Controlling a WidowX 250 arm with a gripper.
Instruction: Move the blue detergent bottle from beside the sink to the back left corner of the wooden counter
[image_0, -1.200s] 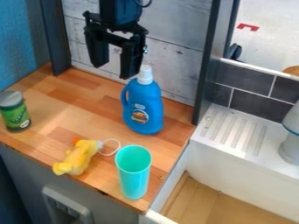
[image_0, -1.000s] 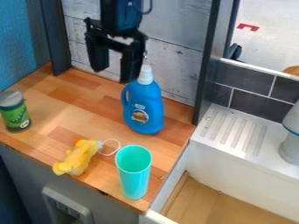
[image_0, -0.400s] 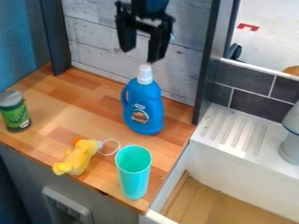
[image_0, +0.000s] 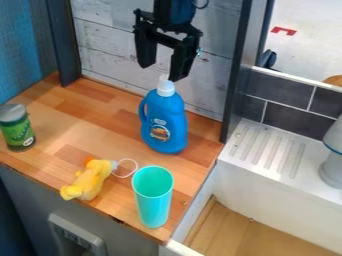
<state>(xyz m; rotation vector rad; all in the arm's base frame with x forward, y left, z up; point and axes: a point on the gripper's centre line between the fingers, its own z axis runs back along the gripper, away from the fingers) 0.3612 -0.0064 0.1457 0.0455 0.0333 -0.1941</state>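
A blue bottle with a white cap (image_0: 164, 122) stands upright near the right part of the back edge of a wooden desk (image_0: 127, 111), beneath a black tool (image_0: 161, 72) whose two fingers hang wide apart with nothing between them. One fingertip overlaps the cap's top, partly hiding it; whether they touch cannot be told. The arm above is cut off by the top of the view.

In front of the bottle, a turquoise cup (image_0: 153, 200) stands upright by the desk's front right corner, its inner bottom hard to make out, a narrow strip of wood between it and the right edge. Just beside it, a yellow toy (image_0: 89, 181) lies near the front edge, its thin white loop reaching toward the cup.

Room for moving stretches left from the bottle to a green can (image_0: 17, 131) near the front edge's left part. Past the right edge sits a white sink (image_0: 267, 182), cut off by the view, with a grey-white object (image_0: 334, 162) partly shown.
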